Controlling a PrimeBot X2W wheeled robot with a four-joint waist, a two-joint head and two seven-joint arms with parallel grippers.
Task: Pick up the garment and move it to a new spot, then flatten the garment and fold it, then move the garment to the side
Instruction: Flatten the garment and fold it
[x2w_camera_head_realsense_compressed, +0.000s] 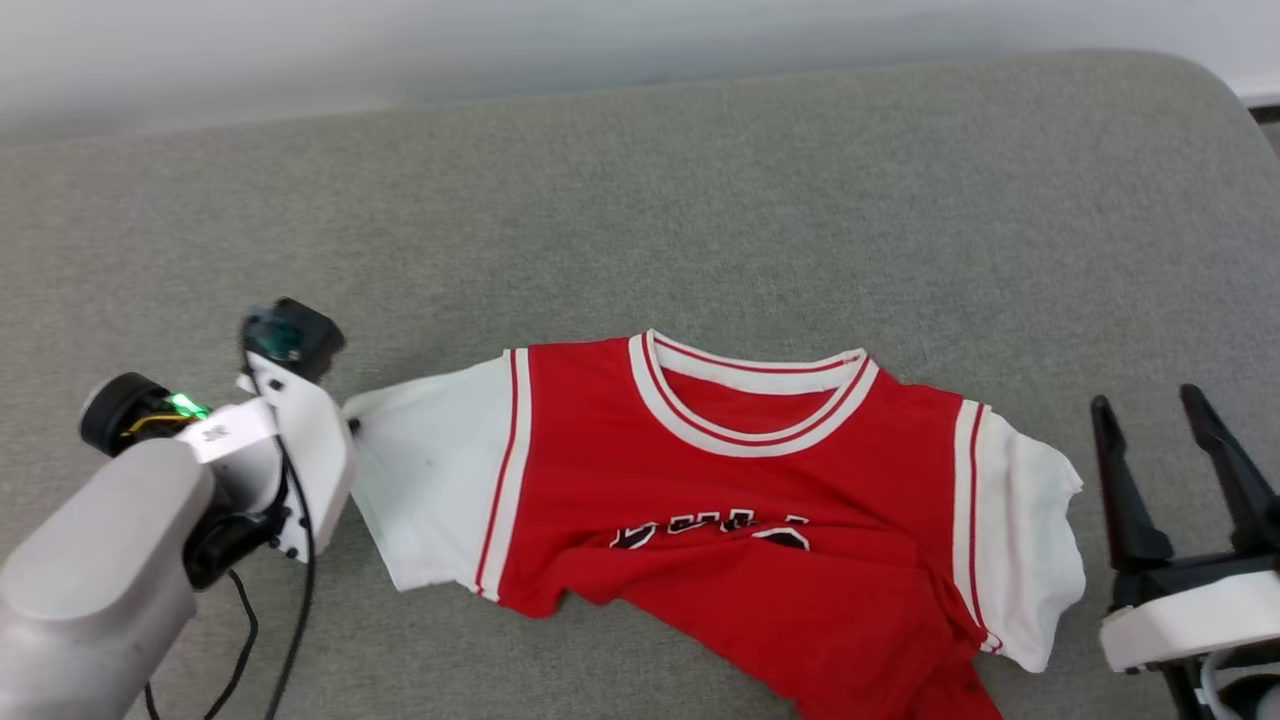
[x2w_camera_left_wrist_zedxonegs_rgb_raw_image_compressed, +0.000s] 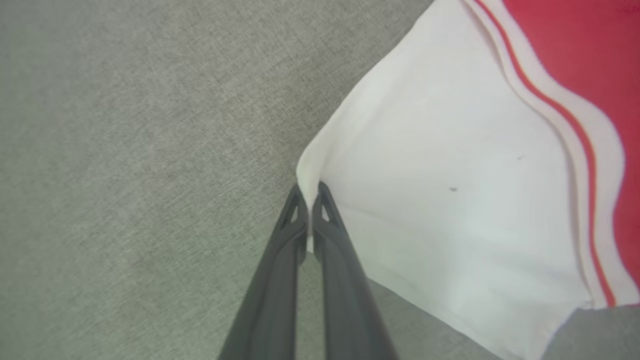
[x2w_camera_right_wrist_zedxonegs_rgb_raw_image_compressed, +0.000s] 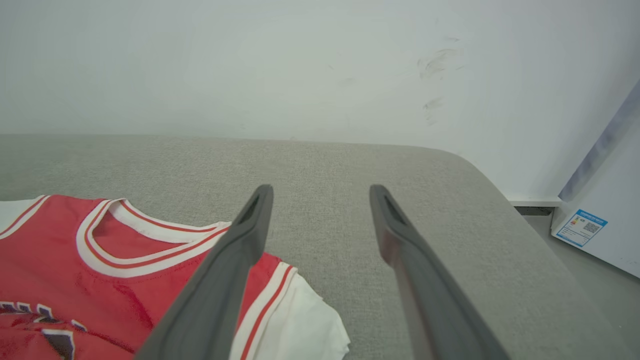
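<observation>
The garment (x2w_camera_head_realsense_compressed: 720, 480), a red jersey with white short sleeves and striped trim, lies chest up on the grey cushion (x2w_camera_head_realsense_compressed: 640, 200), its lower part rumpled toward the front edge. My left gripper (x2w_camera_head_realsense_compressed: 352, 424) is at the tip of the jersey's right sleeve. In the left wrist view the gripper (x2w_camera_left_wrist_zedxonegs_rgb_raw_image_compressed: 310, 192) is shut, pinching the corner of the white sleeve (x2w_camera_left_wrist_zedxonegs_rgb_raw_image_compressed: 450, 200). My right gripper (x2w_camera_head_realsense_compressed: 1150, 400) stands open beside the left sleeve, apart from it. Seen from the right wrist, its fingers (x2w_camera_right_wrist_zedxonegs_rgb_raw_image_compressed: 250, 225) spread wide over bare cushion, with the garment (x2w_camera_right_wrist_zedxonegs_rgb_raw_image_compressed: 100, 260) at the lower left.
The grey cushion (x2w_camera_right_wrist_zedxonegs_rgb_raw_image_compressed: 375, 175) reaches back to a pale wall (x2w_camera_right_wrist_zedxonegs_rgb_raw_image_compressed: 300, 65). Its rounded right end drops to the floor, where a white box with a blue label (x2w_camera_right_wrist_zedxonegs_rgb_raw_image_compressed: 580, 227) stands. Black cables (x2w_camera_head_realsense_compressed: 290, 620) hang from my left wrist.
</observation>
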